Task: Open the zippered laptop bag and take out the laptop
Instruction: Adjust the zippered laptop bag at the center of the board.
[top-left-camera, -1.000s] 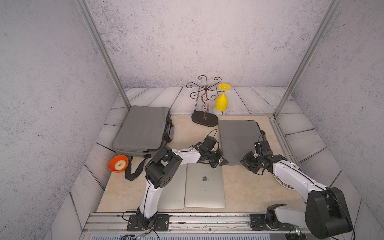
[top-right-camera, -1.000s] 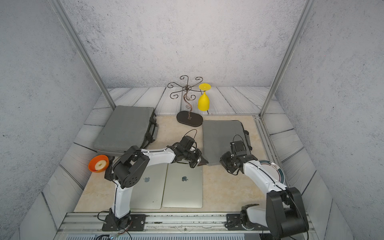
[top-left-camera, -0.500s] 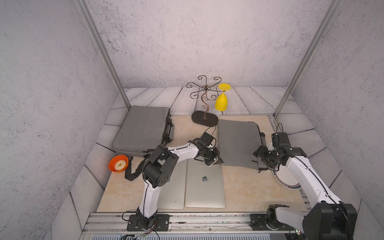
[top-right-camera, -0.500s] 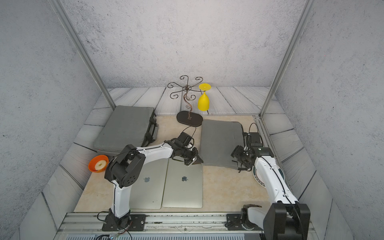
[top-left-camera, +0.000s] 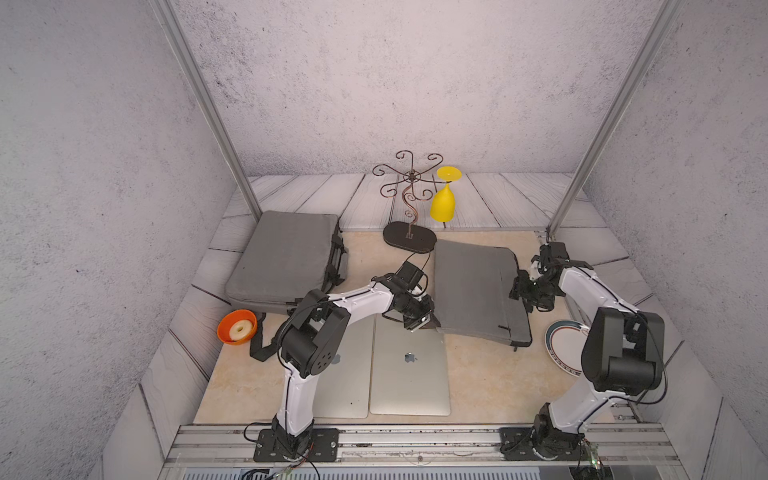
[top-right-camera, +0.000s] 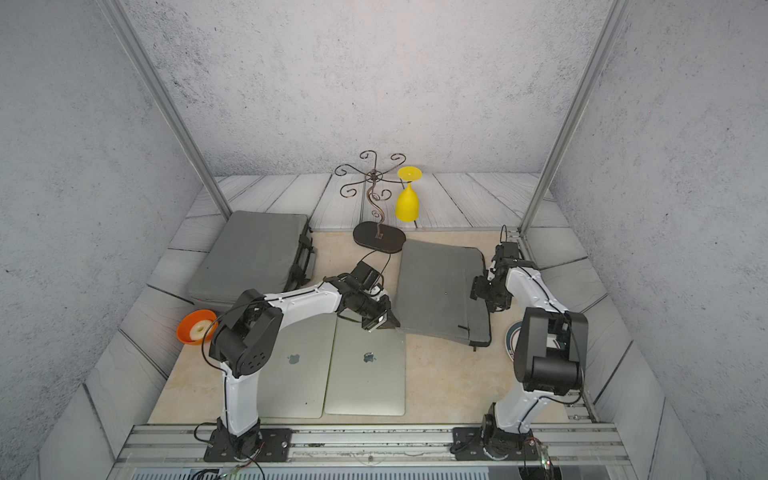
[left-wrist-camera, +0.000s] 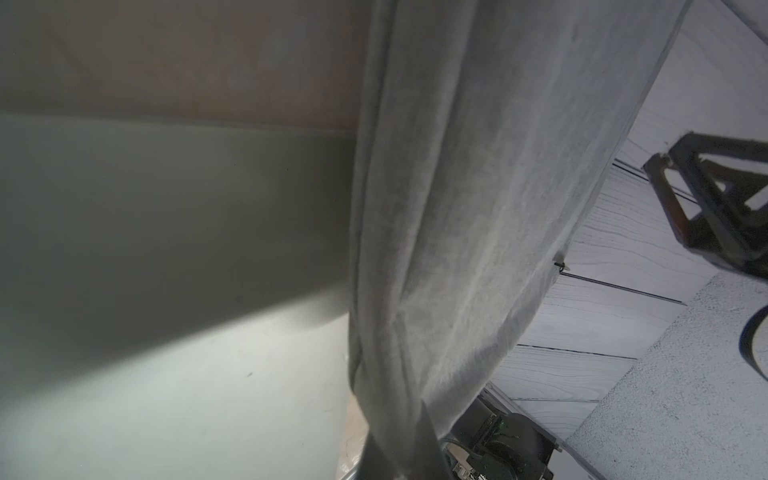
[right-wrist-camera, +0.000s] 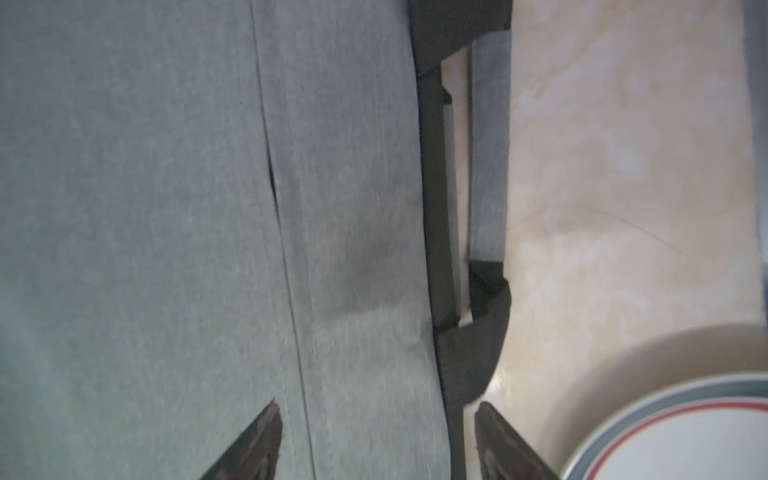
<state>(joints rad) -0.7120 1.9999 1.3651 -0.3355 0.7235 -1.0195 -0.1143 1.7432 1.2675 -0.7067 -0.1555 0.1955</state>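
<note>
Tabletop (top-left-camera: 490, 374): grey laptop bag (top-left-camera: 473, 291) lies right of centre, its near-left corner raised above the far edge of a silver laptop (top-left-camera: 409, 365). Left gripper (top-left-camera: 424, 324) is clamped on that corner. Right gripper (right-wrist-camera: 376, 419) has its jaws spread wide over the bag's handle edge and holds nothing.

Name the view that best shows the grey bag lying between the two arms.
Both top views: the grey bag shows nearly whole there, with its outline and its place on the table. The left wrist view shows the bag only as bunched fabric close up. The right wrist view shows of the bag only a close patch of its fabric and one edge.
</note>
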